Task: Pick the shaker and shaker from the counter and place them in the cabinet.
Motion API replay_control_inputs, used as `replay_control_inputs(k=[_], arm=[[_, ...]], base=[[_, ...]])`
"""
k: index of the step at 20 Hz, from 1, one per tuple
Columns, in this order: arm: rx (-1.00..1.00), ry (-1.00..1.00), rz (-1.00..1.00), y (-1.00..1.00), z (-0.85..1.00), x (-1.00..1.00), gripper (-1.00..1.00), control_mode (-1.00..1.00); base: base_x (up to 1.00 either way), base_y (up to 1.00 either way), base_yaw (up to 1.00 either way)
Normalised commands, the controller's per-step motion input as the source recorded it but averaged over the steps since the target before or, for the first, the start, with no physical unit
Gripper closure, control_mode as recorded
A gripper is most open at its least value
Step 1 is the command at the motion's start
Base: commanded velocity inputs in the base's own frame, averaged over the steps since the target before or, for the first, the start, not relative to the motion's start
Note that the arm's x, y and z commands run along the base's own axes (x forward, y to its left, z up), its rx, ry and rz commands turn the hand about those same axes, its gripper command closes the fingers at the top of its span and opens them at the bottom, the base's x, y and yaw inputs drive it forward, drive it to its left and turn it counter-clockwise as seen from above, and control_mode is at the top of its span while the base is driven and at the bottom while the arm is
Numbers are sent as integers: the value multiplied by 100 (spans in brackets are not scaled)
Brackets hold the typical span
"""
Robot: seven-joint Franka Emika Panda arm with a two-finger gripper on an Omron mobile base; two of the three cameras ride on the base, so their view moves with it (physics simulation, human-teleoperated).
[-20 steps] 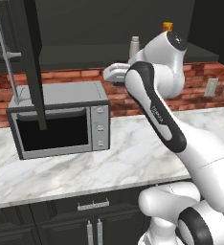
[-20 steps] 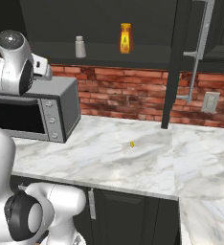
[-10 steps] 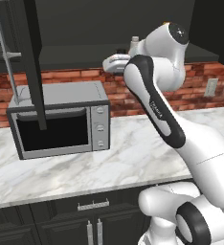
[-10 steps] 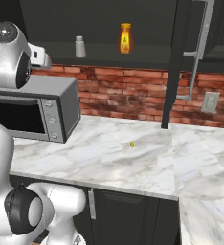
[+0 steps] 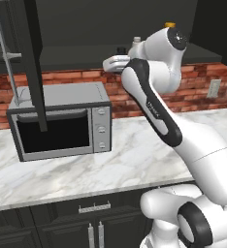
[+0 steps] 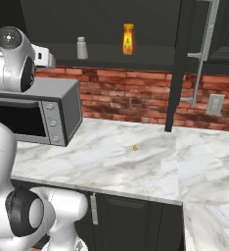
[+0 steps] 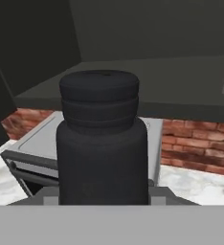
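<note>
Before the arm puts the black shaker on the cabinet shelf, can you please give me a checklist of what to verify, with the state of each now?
1. Black shaker held in the jaws: ok.
2. Black shaker upright in the hand view: ok.
3. Grey shaker already on the cabinet shelf: ok.
4. Free shelf left of the grey shaker: ok.
5. Orange bottle away from the arm's side: ok.
6. Height of the black shaker's base over the shelf: cannot tell.

Cabinet shelf (image 6: 150, 55) lies open along its front edge; grey shaker (image 6: 81, 47) and orange bottle (image 6: 128, 39) stand apart, bare shelf between and right of them.
</note>
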Motion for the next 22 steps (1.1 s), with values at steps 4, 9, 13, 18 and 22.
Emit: replay_control_inputs(k=[4, 9, 13, 18, 22], arm=[[0, -1, 0, 0, 0, 41, 100, -100], [0, 0, 0, 0, 0, 47, 100, -100], [0, 0, 0, 0, 0, 54, 100, -100], [0, 0, 0, 0, 17, 38, 100, -100], [0, 0, 0, 0, 10, 31, 100, -100]], base=[[0, 0, 0], [0, 0, 0], [0, 0, 0], [0, 0, 0], [0, 0, 0]])
